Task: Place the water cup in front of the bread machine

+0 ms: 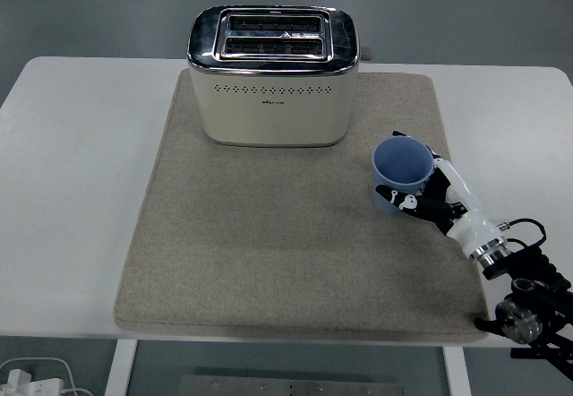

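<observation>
The right robot hand (428,195) enters from the lower right of the frame and grips the blue cup (399,174), with its fingers wrapped around the cup's right side and lower wall. The cup stands upright, mouth up, on the right part of the grey mat (286,235), in the right centre of the frame. The toaster (273,75) stands at the upper centre of the frame, on the far edge of the mat, with its two slots facing up. The cup lies to the lower right of the toaster and apart from it. The mat covers the middle of the white bench (72,190). A white cable (36,374) shows at the lower left corner of the frame, below the bench edge.
</observation>
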You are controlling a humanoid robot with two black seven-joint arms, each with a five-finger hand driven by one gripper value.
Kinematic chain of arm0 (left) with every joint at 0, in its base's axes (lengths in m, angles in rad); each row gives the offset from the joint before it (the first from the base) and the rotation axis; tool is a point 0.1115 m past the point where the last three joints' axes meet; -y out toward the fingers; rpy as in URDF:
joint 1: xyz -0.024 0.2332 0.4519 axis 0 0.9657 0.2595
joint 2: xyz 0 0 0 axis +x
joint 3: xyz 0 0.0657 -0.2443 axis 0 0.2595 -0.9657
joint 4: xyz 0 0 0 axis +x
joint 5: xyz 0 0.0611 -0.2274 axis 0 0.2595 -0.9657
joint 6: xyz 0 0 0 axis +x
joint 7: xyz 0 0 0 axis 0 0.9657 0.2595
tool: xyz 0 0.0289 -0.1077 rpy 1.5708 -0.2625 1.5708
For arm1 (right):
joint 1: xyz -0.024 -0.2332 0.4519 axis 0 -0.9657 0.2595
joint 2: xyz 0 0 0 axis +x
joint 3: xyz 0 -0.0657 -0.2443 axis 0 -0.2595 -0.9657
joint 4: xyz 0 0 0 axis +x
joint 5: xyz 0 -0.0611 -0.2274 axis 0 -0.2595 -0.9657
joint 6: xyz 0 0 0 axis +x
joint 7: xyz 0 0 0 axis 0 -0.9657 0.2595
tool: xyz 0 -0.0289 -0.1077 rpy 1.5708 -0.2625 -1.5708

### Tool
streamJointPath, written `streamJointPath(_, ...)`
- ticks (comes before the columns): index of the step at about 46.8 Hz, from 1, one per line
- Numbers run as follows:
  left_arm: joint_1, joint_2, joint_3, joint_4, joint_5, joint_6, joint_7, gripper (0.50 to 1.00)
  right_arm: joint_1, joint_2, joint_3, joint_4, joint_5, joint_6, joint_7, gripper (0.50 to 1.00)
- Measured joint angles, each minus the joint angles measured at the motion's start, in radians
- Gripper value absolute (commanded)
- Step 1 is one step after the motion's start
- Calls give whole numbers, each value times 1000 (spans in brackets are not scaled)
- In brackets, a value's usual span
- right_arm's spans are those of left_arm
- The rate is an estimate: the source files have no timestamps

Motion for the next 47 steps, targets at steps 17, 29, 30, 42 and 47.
streamJointPath(17, 0, 0, 1, 0, -1, 0, 0, 1000, 1, 25, -5, -19, -9, 7, 0, 913)
streamJointPath(29, 0, 0, 0, 0, -1, 0, 0, 1000, 3, 43, -11, -18, -43, 11, 0, 772)
streamJointPath(30, 0, 0, 1, 0, -1, 0, 0, 1000, 3, 43, -11, -18, -45, 11, 0, 768)
streamJointPath(42, 0, 0, 1, 0, -1, 0, 0, 1000, 4, 43, -11, -18, -49, 12, 0, 503)
streamJointPath(47, 0, 0, 1, 0, 0, 0, 1, 1000, 7, 43, -12, -18, -57, 15, 0, 500)
